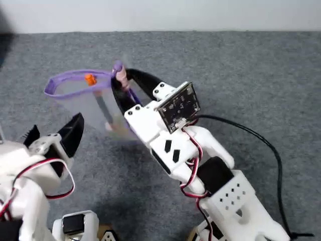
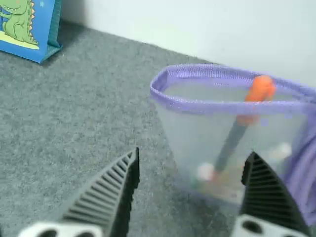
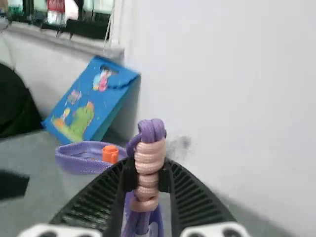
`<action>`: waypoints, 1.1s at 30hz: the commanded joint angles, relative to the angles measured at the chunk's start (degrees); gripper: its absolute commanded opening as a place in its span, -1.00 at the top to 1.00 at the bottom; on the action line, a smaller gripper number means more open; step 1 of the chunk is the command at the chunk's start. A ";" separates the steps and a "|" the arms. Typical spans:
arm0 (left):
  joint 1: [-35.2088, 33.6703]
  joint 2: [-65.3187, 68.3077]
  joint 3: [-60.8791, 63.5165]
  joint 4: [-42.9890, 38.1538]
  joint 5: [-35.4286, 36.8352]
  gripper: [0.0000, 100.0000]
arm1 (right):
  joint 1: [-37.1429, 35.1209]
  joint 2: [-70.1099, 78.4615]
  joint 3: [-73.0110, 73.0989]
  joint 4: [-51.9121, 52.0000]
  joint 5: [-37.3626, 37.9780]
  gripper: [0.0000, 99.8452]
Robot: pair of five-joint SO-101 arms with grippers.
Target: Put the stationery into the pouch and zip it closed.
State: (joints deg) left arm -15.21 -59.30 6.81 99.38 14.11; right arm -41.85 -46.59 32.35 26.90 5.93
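You have soft, even light across the grey carpeted table top (image 1: pixel 251 75), and the shadow beneath the white right arm (image 1: pixel 200 160) is only faint and diffuse. The plain white wall (image 3: pixel 222 74) is bright, with a dim smudge of shadow behind the purple-and-pink braided pull cord (image 3: pixel 148 163). Light passes through the transparent purple-rimmed pouch (image 2: pixel 217 148).

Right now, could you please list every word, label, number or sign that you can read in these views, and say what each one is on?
No text can be read in any view.
On the blue bag: a dinosaur picture; any lettering is too blurred to read.
On the circuit board: markings too small to read.
On the pouch: no print to be seen.
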 commanded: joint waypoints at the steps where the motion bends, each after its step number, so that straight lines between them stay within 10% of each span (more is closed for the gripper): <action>1: -0.18 -0.97 1.01 0.62 -0.53 0.36 | -1.01 0.04 -1.93 18.95 0.18 0.99; 16: 0.09 -0.62 2.59 -2.99 2.73 0.36 | -1.80 -7.69 -1.14 18.77 0.26 0.99; 33: 0.18 -0.44 10.86 -2.20 -15.56 0.66 | 5.85 -15.25 -1.32 33.89 7.74 0.99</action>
State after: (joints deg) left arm -15.21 -60.00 15.34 99.30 -0.48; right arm -36.66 -60.66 32.18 57.05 12.00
